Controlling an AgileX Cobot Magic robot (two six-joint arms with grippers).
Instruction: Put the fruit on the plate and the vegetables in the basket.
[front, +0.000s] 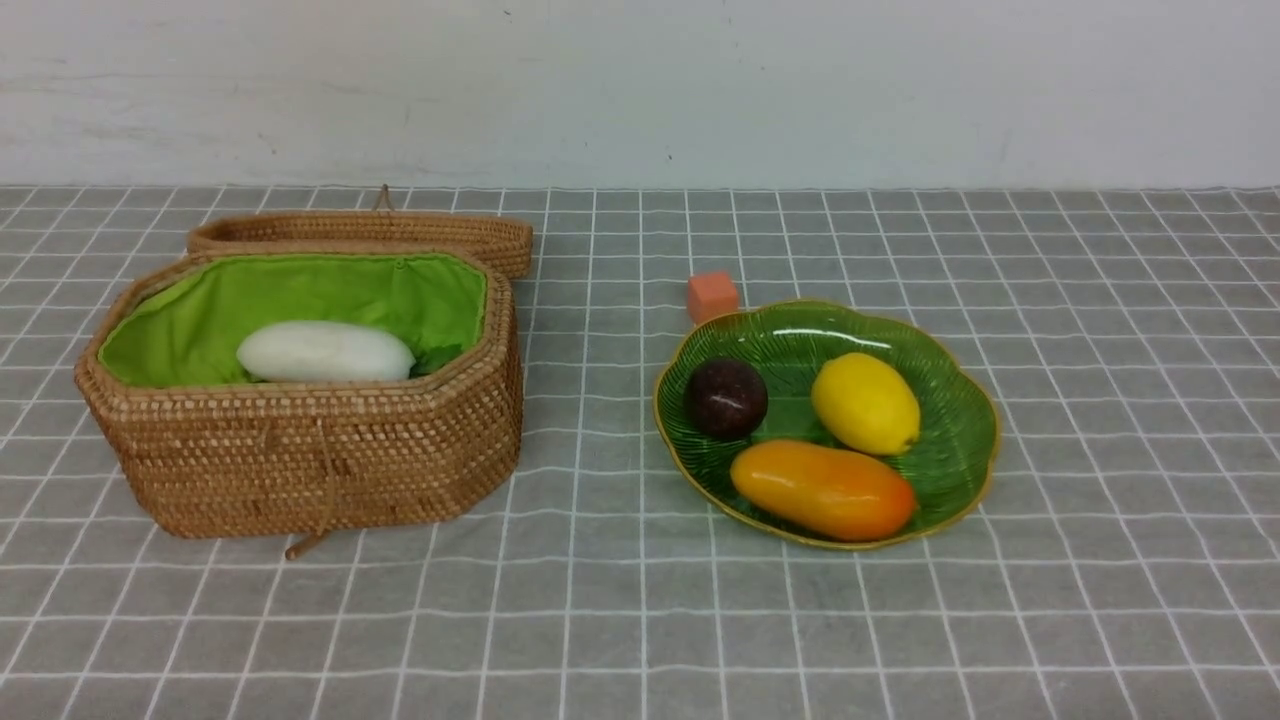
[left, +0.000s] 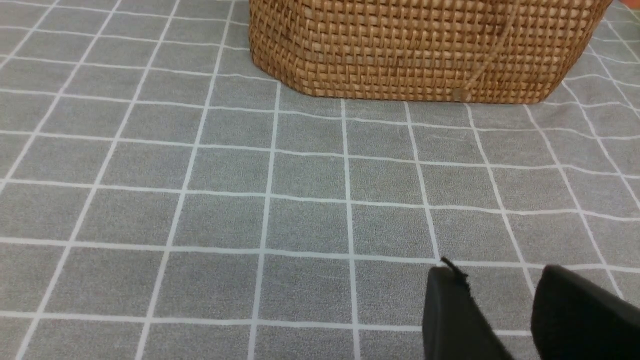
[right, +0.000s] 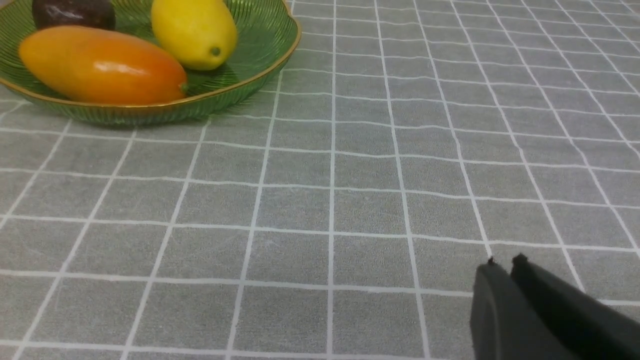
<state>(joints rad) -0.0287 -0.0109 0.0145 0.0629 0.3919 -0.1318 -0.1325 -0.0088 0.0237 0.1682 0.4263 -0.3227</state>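
Observation:
The fruit lies on the green plate (front: 800, 335) at the right: a dark maroon ball (front: 726, 397), a yellow lemon (front: 865, 402) and an orange-yellow mango (front: 823, 489). A white oblong vegetable (front: 325, 352) rests inside the woven basket (front: 300, 460) at the left. Neither gripper shows in the front view. My left gripper (left: 500, 272) hovers over bare cloth short of the basket (left: 425, 45), open and empty. My right gripper (right: 505, 261) is shut on nothing, over the cloth some way from the plate (right: 260, 70), where the mango (right: 100, 65), lemon (right: 195, 32) and maroon ball (right: 72, 12) show.
The basket's woven lid (front: 360, 232) lies flat behind the basket. A small orange cube (front: 712, 296) sits just behind the plate. A grey checked cloth (front: 640, 600) covers the table, and a white wall stands at the back.

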